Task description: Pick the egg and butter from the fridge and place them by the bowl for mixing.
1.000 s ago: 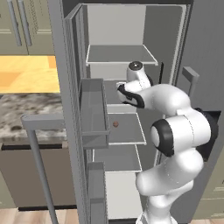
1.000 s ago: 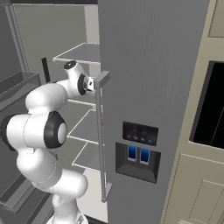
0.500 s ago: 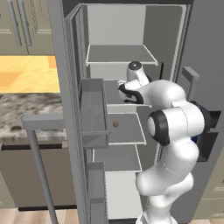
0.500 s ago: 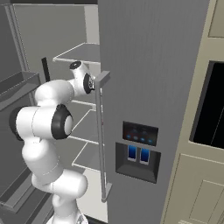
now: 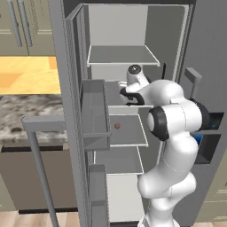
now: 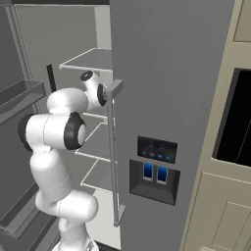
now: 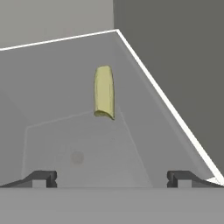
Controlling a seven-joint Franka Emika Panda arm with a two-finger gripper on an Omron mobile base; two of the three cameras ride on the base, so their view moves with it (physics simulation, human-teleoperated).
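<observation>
The grey fridge [image 5: 133, 26] stands open with my arm [image 5: 170, 119] reaching onto its second shelf. In the hand view the butter [image 7: 104, 92], a pale yellow stick, lies lengthwise on the grey shelf [image 7: 65, 87], a short way ahead of my gripper [image 7: 111, 179]. The jaws are open and nothing is between the fingertips [image 7: 40, 178]. The egg [image 5: 117, 126], small and brownish, rests on the shelf one level below my hand. In the right base view my arm [image 6: 63, 130] goes in behind the closed door [image 6: 166, 73]. The bowl is out of view.
The open left door carries grey bins [image 5: 94, 113] close beside my hand and a long bar handle [image 5: 37, 155]. A stone counter [image 5: 17, 115] and olive cabinets [image 5: 17, 22] lie left. The closed door has a dispenser panel [image 6: 156, 166] and bar handle [image 6: 112, 147].
My elbow has risen and the hand has edged further in over the second shelf. The jaws stayed open. The egg has not moved.
</observation>
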